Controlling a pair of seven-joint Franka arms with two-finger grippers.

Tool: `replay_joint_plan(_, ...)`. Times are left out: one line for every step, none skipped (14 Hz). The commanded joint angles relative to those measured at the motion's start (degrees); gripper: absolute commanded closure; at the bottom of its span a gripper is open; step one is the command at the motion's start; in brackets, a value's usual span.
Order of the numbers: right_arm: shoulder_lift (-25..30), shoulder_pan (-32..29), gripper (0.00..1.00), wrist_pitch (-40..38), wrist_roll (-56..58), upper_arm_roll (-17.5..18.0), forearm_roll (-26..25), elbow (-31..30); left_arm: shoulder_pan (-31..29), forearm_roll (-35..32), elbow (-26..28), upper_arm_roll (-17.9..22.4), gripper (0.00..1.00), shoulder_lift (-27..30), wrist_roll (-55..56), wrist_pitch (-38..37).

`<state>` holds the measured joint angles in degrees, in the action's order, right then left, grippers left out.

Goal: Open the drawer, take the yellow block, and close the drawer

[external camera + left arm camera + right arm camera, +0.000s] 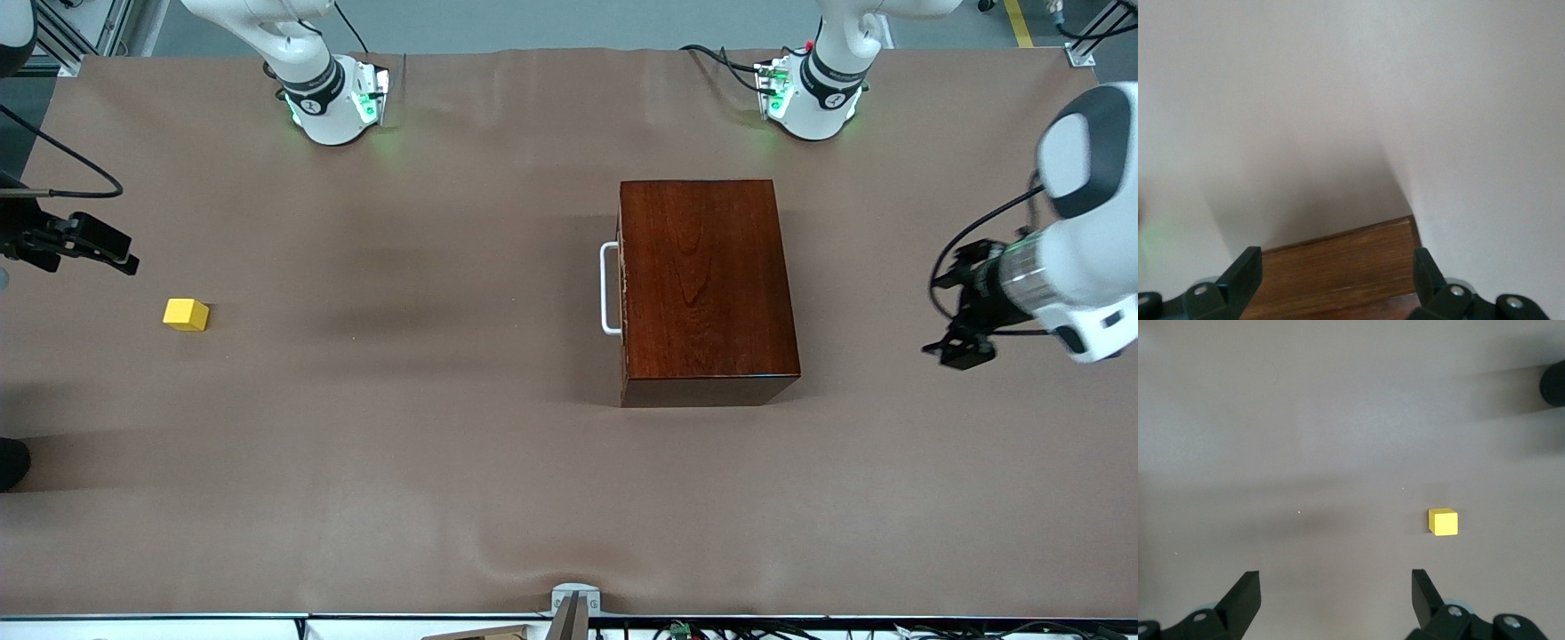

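While the drawer [622, 289] sits shut, its handle [609, 288] faces the right arm's end; the box [707, 284] runs lengthwise toward the camera. Both grippers, left [956, 342] and right [120, 258], hang wide and empty, the block [186, 314] near the right.

Block [186, 314] toward right arm's end

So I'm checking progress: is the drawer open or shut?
Shut. The drawer's white handle sits close against the dark wooden box, with no pale tray showing.
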<state>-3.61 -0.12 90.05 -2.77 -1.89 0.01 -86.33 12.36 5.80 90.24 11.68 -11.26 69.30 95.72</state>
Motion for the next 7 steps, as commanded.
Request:
replay_joint_plan(0.27, -0.32, 0.0, -0.32, -1.8, 0.48, 0.34, -0.24, -3.21, 1.67, 6.26, -0.61, 0.0, 5.98, -10.9, 0.34)
replay_joint_plan(0.35, -0.41, 0.0, -0.32, -1.54, 0.48, 0.34, -0.24, -3.66, 1.67, 7.22, -0.61, 0.0, 6.77, -14.25, 0.34)
replay_joint_plan(0.27, -0.41, 0.0, -0.4, -1.37, 0.48, 0.34, -0.24, -4.36, 1.67, 8.19, -0.61, 0.0, 7.47, -16.46, 0.34)
replay_joint_plan(0.35, -0.5, 0.0, -0.58, -1.28, 0.48, 0.34, -0.24, -4.8, 1.76, 8.98, -0.61, 0.0, 8.18, -18.83, 0.34)
replay_joint_plan(0.36, -0.58, 0.0, -0.58, -1.28, 0.48, 0.34, -0.16, -4.89, 1.76, 9.6, -0.61, 0.0, 8.88, -21.38, 0.17)
replay_joint_plan(0.36, -0.58, 0.0, -0.58, -1.19, 0.48, 0.6, -0.15, -5.06, 1.76, 10.13, -0.61, 0.0, 9.58, -23.93, -0.35)
replay_joint_plan(0.27, -0.58, 0.0, -0.58, -1.19, 0.39, 1.22, -0.15, -5.07, 1.67, 10.05, -0.52, 0.0, 9.85, -26.91, -1.14)
